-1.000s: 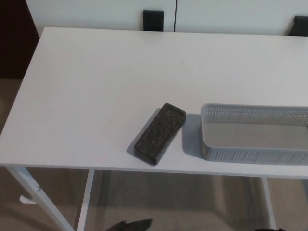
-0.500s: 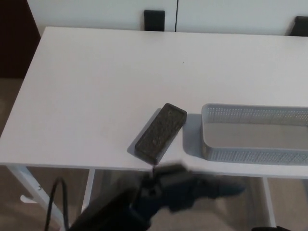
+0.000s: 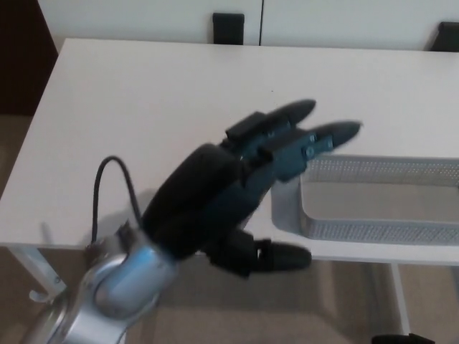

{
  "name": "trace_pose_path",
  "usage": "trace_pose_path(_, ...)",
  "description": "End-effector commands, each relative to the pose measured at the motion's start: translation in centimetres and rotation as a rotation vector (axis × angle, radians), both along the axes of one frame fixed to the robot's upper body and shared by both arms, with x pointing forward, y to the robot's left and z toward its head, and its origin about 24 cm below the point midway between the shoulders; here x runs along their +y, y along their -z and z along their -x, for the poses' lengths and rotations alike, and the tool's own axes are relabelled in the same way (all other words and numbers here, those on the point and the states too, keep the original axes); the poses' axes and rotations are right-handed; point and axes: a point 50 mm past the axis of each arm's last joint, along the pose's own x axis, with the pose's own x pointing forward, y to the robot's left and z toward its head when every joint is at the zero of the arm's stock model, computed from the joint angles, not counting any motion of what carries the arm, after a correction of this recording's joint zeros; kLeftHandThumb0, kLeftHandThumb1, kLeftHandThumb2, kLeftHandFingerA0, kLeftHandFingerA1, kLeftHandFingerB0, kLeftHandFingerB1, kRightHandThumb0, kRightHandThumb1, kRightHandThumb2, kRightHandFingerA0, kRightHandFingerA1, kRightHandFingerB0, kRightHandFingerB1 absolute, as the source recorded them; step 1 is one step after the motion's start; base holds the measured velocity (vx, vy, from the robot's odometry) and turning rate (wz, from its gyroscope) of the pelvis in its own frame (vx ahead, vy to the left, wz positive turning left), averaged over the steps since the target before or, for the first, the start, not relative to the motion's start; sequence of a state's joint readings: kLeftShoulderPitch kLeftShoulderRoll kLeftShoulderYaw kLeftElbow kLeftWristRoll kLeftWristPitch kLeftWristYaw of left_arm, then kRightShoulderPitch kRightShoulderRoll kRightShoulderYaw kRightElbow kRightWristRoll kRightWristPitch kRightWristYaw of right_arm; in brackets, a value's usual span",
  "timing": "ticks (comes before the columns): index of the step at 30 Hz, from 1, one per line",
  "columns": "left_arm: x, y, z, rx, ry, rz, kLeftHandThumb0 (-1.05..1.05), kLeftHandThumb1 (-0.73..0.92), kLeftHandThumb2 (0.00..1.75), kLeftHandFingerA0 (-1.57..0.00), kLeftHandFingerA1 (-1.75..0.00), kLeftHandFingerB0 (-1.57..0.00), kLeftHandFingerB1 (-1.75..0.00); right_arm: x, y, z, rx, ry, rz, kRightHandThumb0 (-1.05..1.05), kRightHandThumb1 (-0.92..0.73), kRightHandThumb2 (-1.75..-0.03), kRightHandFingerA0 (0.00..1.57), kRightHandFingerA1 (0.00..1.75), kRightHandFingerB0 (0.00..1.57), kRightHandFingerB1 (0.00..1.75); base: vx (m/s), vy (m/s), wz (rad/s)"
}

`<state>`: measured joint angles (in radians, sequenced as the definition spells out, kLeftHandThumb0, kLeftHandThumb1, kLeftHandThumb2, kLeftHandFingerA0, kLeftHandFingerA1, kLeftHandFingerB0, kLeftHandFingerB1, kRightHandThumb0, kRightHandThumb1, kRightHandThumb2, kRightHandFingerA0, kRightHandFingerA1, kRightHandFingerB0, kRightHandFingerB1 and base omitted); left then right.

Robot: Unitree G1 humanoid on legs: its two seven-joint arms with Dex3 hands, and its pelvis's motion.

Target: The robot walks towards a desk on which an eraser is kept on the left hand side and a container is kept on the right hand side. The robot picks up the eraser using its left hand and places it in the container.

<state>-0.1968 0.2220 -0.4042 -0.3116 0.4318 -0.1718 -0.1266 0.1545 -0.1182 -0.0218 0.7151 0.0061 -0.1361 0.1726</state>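
Left hand (image 3: 237, 193) over near part of white desk (image 3: 129, 122), fingers (image 3: 330, 134) apart, holding nothing — eraser hidden beneath it, can't tell where; grey container (image 3: 380, 229) just right

A white table (image 3: 129, 107) fills most of the view. Its white metal legs (image 3: 32, 276) show below the front edge, on the left side. Under the table there is a beige floor (image 3: 344, 301). Behind the table stands a white wall (image 3: 143, 18), with two black squares (image 3: 228, 29) on it. At far left is a dark brown panel (image 3: 21, 57).
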Motion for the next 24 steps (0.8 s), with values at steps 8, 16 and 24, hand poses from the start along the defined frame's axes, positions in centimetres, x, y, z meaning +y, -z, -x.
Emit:
trace_pose_path(8,0.8,6.4,-6.4,0.075,-0.666,-0.404,-0.52,0.35,0.71,0.0,-0.11,-0.06,-0.22,-0.8,-0.7,-0.4,-0.003,-0.029,0.054,-0.19,-0.49,-0.54,0.75,0.64,0.55,0.55,0.0,0.0,0.0)
trace_pose_path(16,0.7,8.9,-6.0,0.107,-0.694,-0.448,-0.55,0.36,0.73,-0.01,-0.14,-0.05,-0.18,-0.8,-0.7,-0.6,-0.008,-0.028,0.055,-0.25,-0.44,-0.64,0.74,0.69,0.55,0.6,0.0,0.0,0.0)
trace_pose_path(24,-0.1,10.6,-5.1,0.157,-0.693,-0.492,-0.57,0.37,0.73,0.0,-0.14,-0.07,-0.23,-0.8,-0.7,-0.4,0.0,-0.055,0.07,-0.26,-0.45,-0.65,0.75,0.69,0.55,0.6,0.0,0.0,0.0)
